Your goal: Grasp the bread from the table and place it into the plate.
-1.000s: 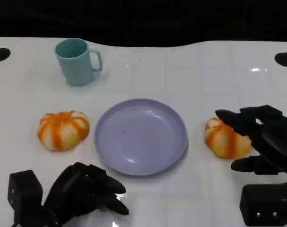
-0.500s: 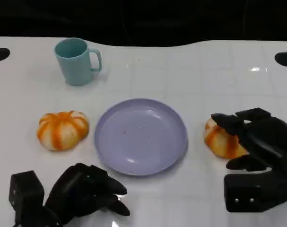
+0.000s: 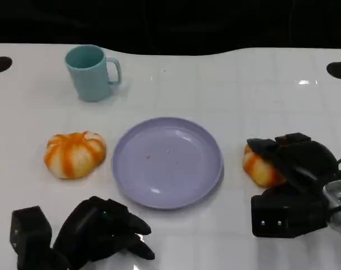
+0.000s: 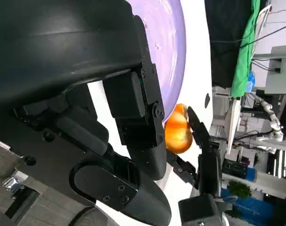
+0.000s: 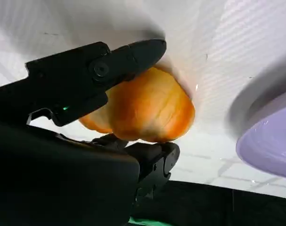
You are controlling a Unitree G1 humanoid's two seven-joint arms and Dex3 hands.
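Bread (image 3: 259,167) sits between the right hand's (image 3: 294,160) open fingers (image 5: 128,59).

We see the right hand (image 3: 296,160) at four o'clock, fingers (image 5: 128,56) open around the bread (image 5: 143,110). Our left hand (image 3: 105,228) rests at seven o'clock, fingers curled, holding nothing.

Bright, even overhead light washes the white table (image 3: 243,90), with small glare spots behind the plate (image 3: 167,162) and a soft shadow under its near rim. Beyond the table all is dark. In the right wrist view the plate's edge is blurred.
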